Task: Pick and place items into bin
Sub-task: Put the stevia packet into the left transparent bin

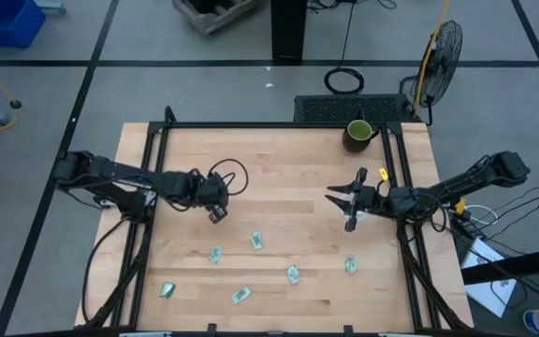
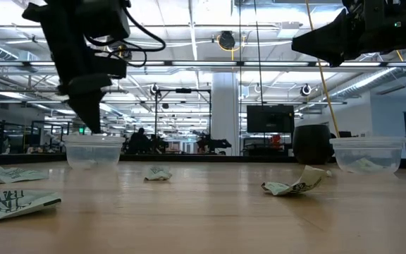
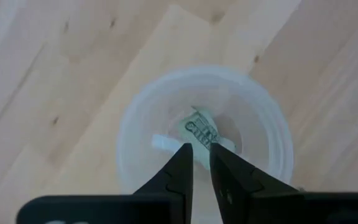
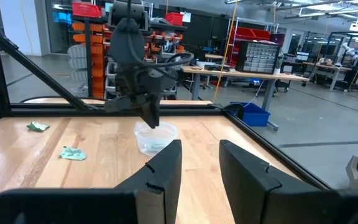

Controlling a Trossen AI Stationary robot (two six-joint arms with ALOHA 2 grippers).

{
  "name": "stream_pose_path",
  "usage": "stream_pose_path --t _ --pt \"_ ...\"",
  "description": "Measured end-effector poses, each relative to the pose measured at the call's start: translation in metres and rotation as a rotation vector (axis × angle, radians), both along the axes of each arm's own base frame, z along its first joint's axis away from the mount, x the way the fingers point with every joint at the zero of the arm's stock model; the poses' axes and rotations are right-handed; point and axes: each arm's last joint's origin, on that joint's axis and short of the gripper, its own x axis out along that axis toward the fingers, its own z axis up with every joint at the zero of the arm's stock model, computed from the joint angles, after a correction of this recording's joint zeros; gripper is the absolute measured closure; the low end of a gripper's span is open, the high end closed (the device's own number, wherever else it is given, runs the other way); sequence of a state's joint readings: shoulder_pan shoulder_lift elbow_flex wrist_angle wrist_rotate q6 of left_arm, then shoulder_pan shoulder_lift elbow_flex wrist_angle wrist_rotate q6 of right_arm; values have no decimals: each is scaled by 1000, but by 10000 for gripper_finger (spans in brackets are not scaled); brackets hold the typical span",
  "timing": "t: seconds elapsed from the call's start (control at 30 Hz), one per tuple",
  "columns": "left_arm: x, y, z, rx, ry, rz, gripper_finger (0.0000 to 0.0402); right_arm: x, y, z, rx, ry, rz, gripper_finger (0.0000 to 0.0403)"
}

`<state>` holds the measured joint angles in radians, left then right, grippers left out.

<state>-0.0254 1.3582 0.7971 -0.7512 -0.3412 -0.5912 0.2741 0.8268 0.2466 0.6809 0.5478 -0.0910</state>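
Several small pale green-and-white packets lie on the wooden table's near half, among them packet (image 1: 256, 241), packet (image 1: 292, 274) and packet (image 1: 167, 289). My left gripper (image 3: 201, 149) hangs just above a clear round bin (image 3: 135, 118) at left of centre. Its fingers (image 3: 184, 167) stand a narrow gap apart, and a packet (image 3: 201, 129) lies in the bin just past their tips. The right wrist view shows that gripper (image 4: 148, 112) over the bin (image 4: 156, 137). My right gripper (image 1: 342, 208) waits open and empty at the right side, raised off the table.
A dark green mug (image 1: 358, 134) stands at the back right corner. In the low view a second clear bin (image 2: 367, 154) sits at the right next to the mug (image 2: 311, 143). A black frame (image 1: 269, 124) rims the table.
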Motion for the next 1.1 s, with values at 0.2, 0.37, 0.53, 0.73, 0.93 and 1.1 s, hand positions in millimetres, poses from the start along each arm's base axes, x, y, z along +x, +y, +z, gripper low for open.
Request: stream_pose_path --t 0.2,0.37,0.53,0.73,0.93,1.1 --pt "4 7 2 5 -39 3 340 0 0 0 2 -1 9 303" --pt "10 7 12 -62 -79 -32 339 1 6 2 12 -27 192 301" --pt "24 3 32 -91 -162 -147 339 10 8 4 41 -1 186 288" --pt "41 -5 36 -97 -308 -397 339 31 14 8 46 52 186 266" --pt "57 -19 3 -94 -257 -639 339 43 17 9 55 78 184 263" --pt "74 -30 -26 -95 -239 -687 339 43 17 8 31 81 182 267"
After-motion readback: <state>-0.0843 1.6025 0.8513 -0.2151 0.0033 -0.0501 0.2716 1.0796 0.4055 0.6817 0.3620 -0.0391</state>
